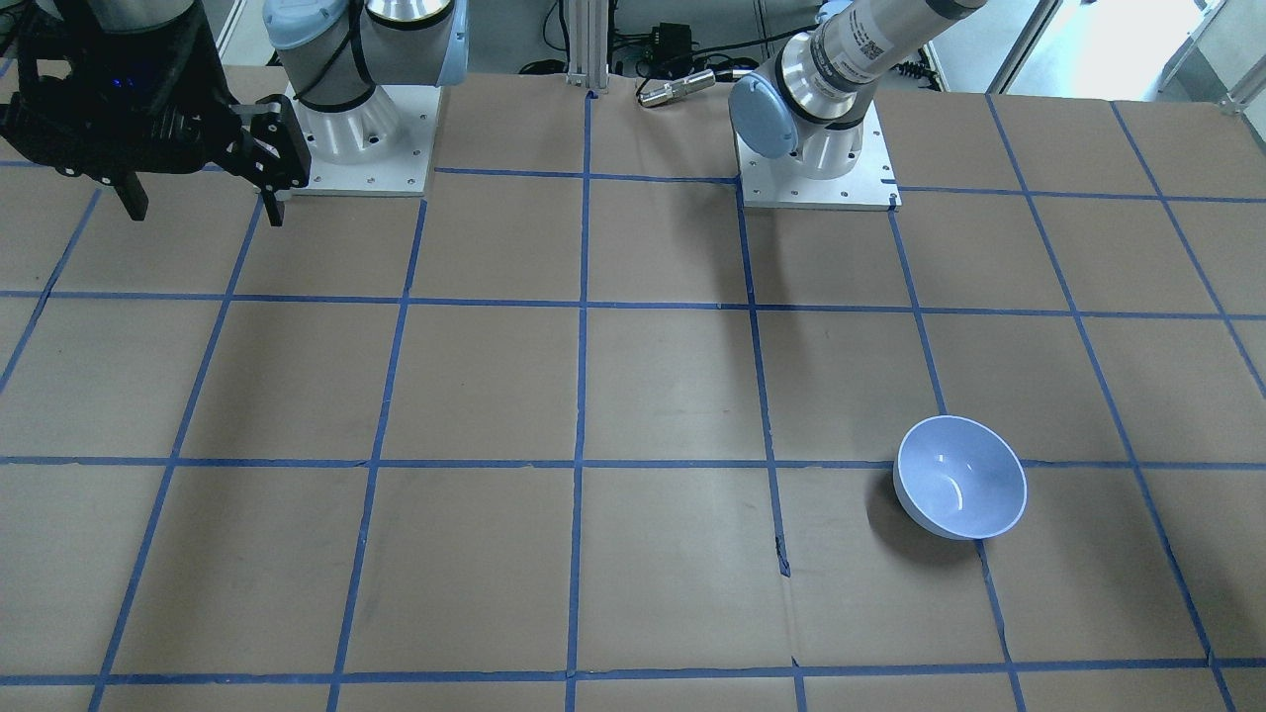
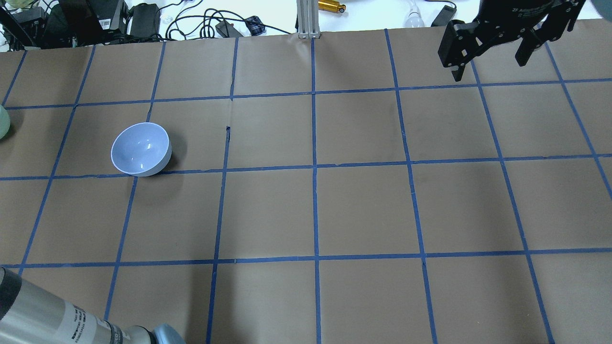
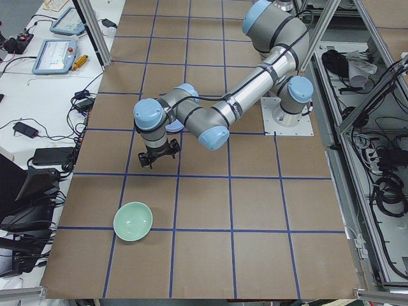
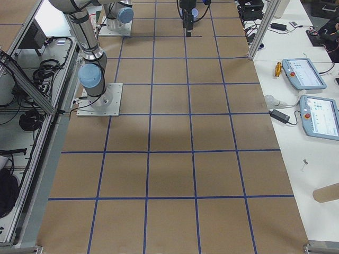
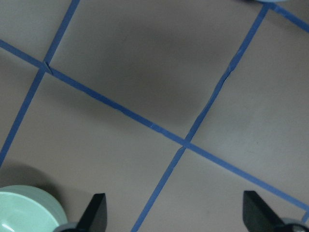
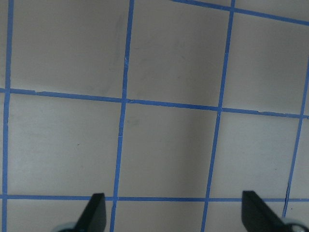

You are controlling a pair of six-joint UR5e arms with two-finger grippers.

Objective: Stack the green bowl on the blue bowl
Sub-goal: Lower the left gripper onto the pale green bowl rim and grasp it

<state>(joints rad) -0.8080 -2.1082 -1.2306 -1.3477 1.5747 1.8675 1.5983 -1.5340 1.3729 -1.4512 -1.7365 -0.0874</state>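
Note:
The green bowl [image 3: 132, 221] stands upright near the table's left end; it also shows as a sliver at the overhead view's left edge [image 2: 2, 122] and at the bottom left of the left wrist view [image 5: 23, 212]. The blue bowl [image 2: 141, 149] stands upright and empty on the table, also seen in the front view [image 1: 959, 477]. My left gripper [image 3: 157, 159] hangs open and empty above the table between the two bowls; in its wrist view [image 5: 176, 220] the green bowl lies just outside one finger. My right gripper [image 2: 487, 67] is open and empty, high over the far right, also in the front view [image 1: 203, 208].
Brown paper with a blue tape grid covers the table [image 2: 315, 210]. Cables and devices [image 2: 95, 19] lie beyond the far edge. The arm bases [image 1: 816, 168] stand at the robot side. Pendants [image 4: 304, 74] lie on a side bench.

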